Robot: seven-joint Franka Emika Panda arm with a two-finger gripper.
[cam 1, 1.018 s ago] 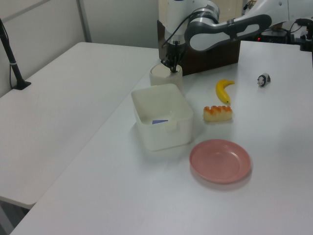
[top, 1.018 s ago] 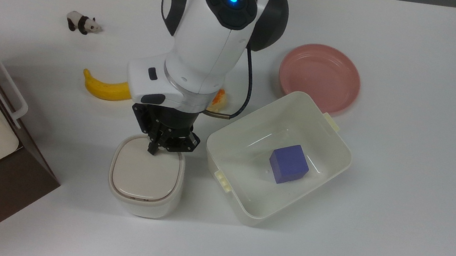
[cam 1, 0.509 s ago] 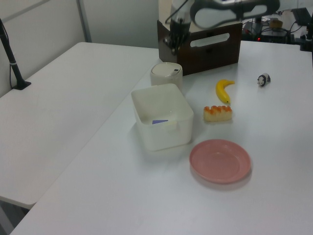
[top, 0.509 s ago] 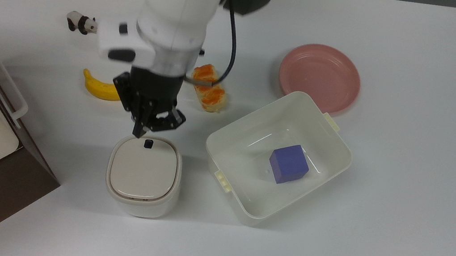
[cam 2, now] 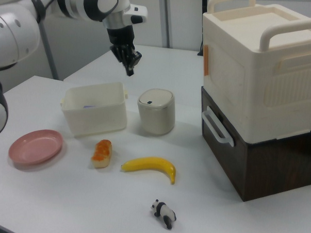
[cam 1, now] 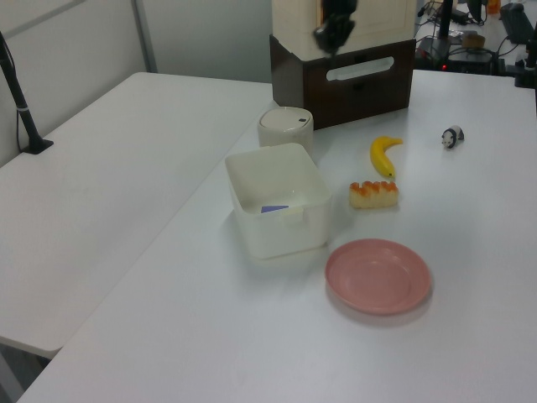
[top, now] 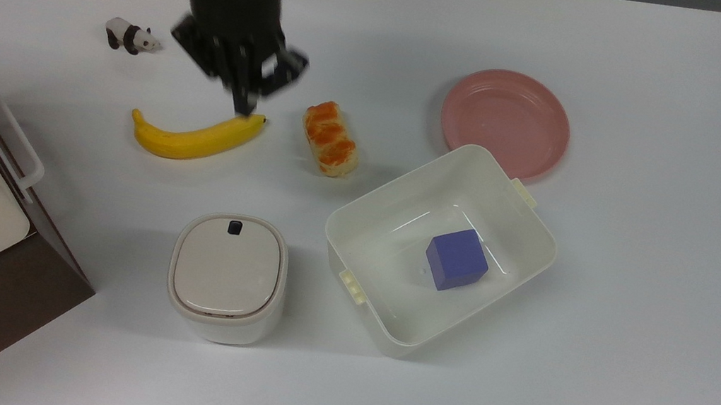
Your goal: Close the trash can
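Note:
The trash can (top: 226, 275) is a small cream-white rounded bin standing on the white table, in the top view left of the white tub. Its beige lid lies flat and closed, and the small black button (top: 234, 227) shows at the lid's far edge. The same trash can (cam 1: 285, 128) (cam 2: 155, 111) stands beside the tub in the side views. My gripper (top: 243, 101) (cam 2: 129, 70) hangs high in the air, well apart from the can. In the top view it is over the tip of the banana. Its black fingers are shut with nothing between them.
A banana (top: 195, 135), a bread roll (top: 331, 139) and a toy panda (top: 130, 36) lie beyond the can. The white tub (top: 390, 196) holds a purple block (top: 456, 259); a pink plate (top: 505, 120) sits behind it. A brown-and-cream cabinet (cam 2: 259, 95) stands beside the can.
My gripper lifted off the trash can's lid and swung up and away over the banana. The lid stayed down and the black button came into sight.

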